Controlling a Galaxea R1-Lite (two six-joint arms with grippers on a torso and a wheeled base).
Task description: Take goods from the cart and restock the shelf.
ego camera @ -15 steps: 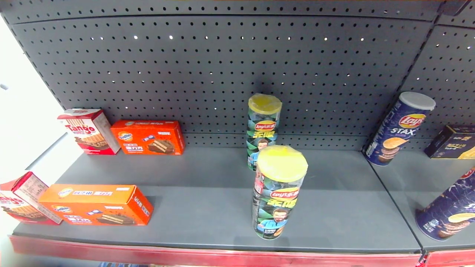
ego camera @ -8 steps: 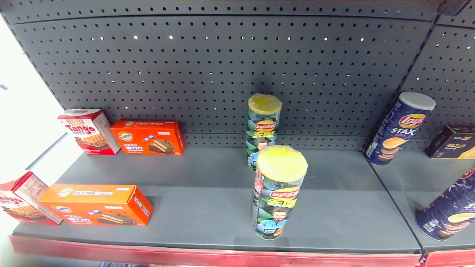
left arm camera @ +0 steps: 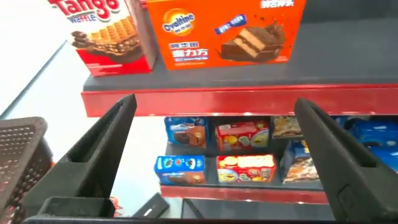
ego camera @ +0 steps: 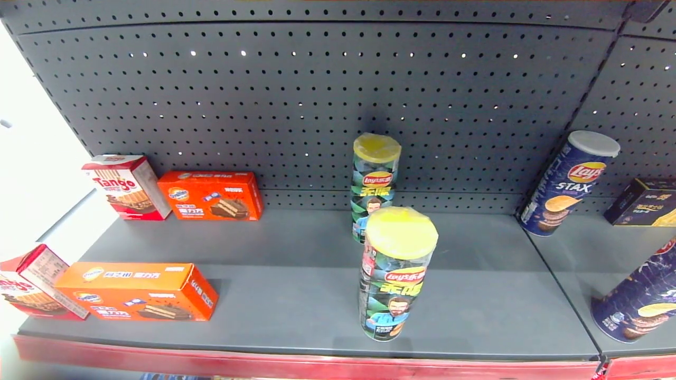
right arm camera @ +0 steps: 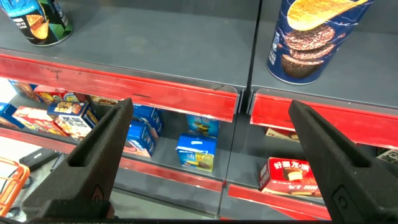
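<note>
Two tall crisp cans stand upright on the grey shelf [ego camera: 296, 285], long axes vertical, yellow lids up and printed fronts turned outward toward the aisle; the front can [ego camera: 393, 279] is near the shelf's red lip, right of the middle, and the rear can [ego camera: 374, 179] is directly behind it, close to the perforated back panel, the two apart. Both are green and black with a cartoon figure low on the wrap. At the shelf's left end an orange box [ego camera: 137, 293] lies on its long side along the front edge, touching a red wafer box [ego camera: 31, 282] on its left; a second orange box [ego camera: 211, 195] and a second red wafer box [ego camera: 125, 186] sit side by side at the back. In the bay to the right, a dark blue can [ego camera: 567, 184] with a grey lid stands near the back, another blue can [ego camera: 634, 301] nearer the front. The left pincer [left arm camera: 214, 102] is spread wide and empty, below the red lip under the front orange box, with a dark mesh basket [left arm camera: 18, 155] off to one side. The right pincer [right arm camera: 210, 106] is also spread and empty, below the lip between the front can's base and the front blue can
</note>
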